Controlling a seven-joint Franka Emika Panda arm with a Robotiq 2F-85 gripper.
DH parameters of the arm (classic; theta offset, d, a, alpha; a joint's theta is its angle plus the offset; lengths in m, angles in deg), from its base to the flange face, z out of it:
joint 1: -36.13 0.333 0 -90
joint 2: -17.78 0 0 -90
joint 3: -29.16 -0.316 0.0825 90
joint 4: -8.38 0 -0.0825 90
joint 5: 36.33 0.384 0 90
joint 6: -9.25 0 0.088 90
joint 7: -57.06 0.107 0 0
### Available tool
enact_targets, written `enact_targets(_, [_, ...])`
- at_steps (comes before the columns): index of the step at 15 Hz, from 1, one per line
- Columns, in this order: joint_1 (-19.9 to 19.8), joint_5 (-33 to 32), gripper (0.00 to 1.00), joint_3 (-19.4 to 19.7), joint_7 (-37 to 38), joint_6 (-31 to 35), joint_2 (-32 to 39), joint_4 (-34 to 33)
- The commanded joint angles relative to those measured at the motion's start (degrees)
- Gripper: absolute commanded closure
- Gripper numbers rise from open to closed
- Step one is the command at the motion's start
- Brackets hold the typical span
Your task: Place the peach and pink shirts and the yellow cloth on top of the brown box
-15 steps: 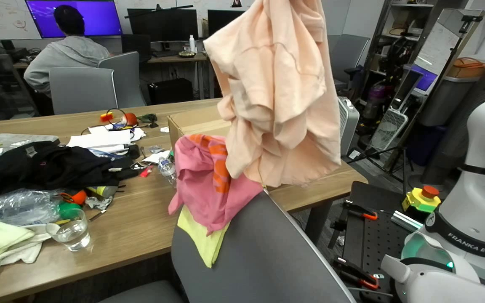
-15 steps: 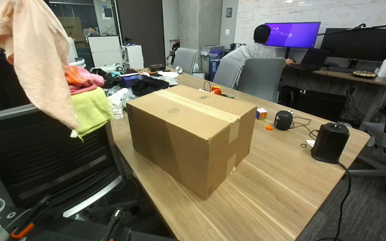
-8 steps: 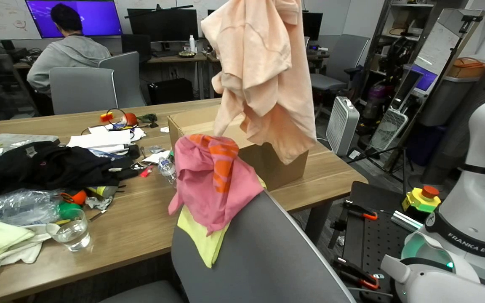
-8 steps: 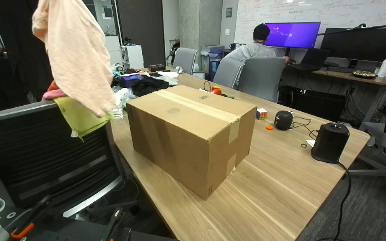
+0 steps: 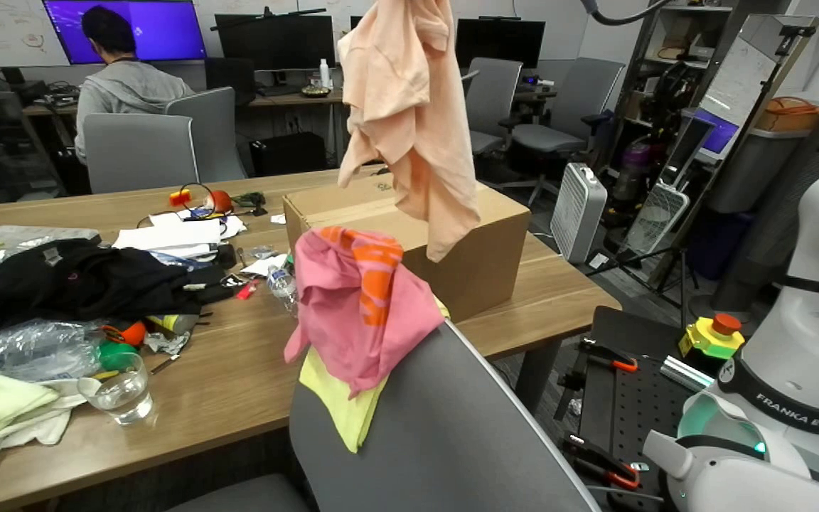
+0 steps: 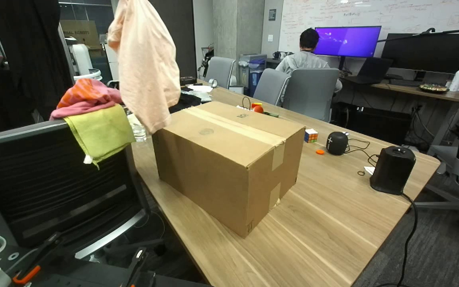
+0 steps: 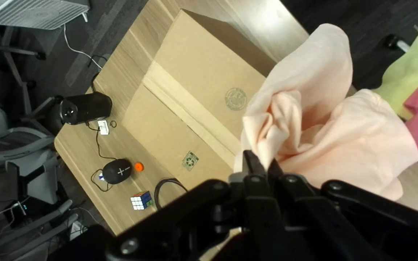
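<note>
Because the peach shirt (image 6: 146,67) must probably go first onto the box (image 6: 213,159), the gripper (image 7: 262,164) pinches it by one fold, and it hangs near the box corner; I cannot tell if touching. I count two shirts, one box and one yellow cloth (image 6: 102,131), under the pink shirt (image 5: 349,306) on the chair (image 5: 438,427)

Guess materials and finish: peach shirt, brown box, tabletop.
Peach shirt: soft, matte fabric, perhaps cotton; it hangs in loose folds.
Brown box: matte cardboard, by its plain flat panels and tape.
Tabletop: wood or wood-look laminate, slight sheen; grain streaks and a bright reflection show, can't tell which.
</note>
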Motion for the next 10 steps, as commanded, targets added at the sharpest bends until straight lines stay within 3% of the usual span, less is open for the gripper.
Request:
enact_targets(1, [-3.3, 4.0, 0.99, 2.5, 4.8, 5.6, 2.5, -3.7])
enact_targets(7, [-10.0, 10.5, 0.99, 6.8, 10.9, 15.3, 1.6, -2.1])
enact_targets(10, [-12.4, 9.5, 0.99, 8.5, 14.7, 21.9, 1.7, -1.3])
